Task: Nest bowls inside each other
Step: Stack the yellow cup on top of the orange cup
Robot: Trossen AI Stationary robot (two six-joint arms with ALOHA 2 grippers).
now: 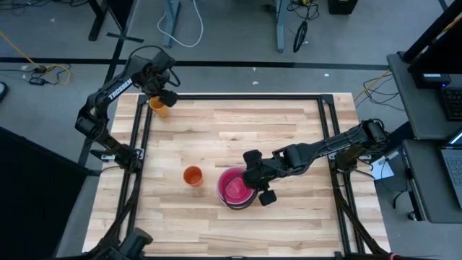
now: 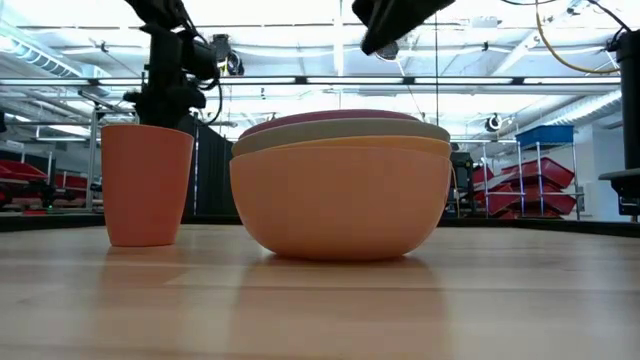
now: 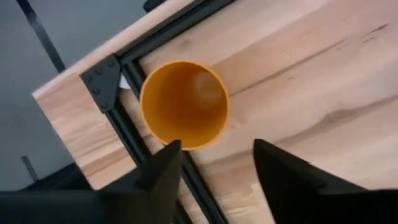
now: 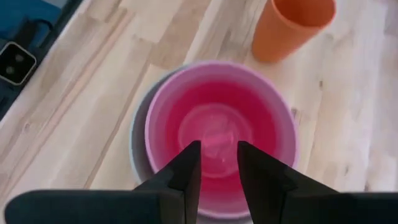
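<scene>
The bowls stand nested in one stack (image 1: 237, 188) near the table's middle. The magenta bowl (image 4: 217, 134) lies on top; in the low view a grey-green rim (image 2: 345, 130) and an orange rim (image 2: 345, 147) sit in the pale pink outer bowl (image 2: 343, 205). My right gripper (image 4: 217, 163) hovers above the magenta bowl, fingers slightly apart with nothing between them. My left gripper (image 3: 214, 152) is open, pointing down over a yellow-orange cup (image 3: 183, 102) that stands upright at the far left corner.
An orange cup (image 1: 193, 175) stands upright just left of the bowl stack, also seen as the cup (image 4: 292, 28) in the right wrist view. A black frame rail (image 3: 155, 37) runs round the table edge beside the yellow-orange cup. Bare wood (image 1: 274, 123) lies between the arms.
</scene>
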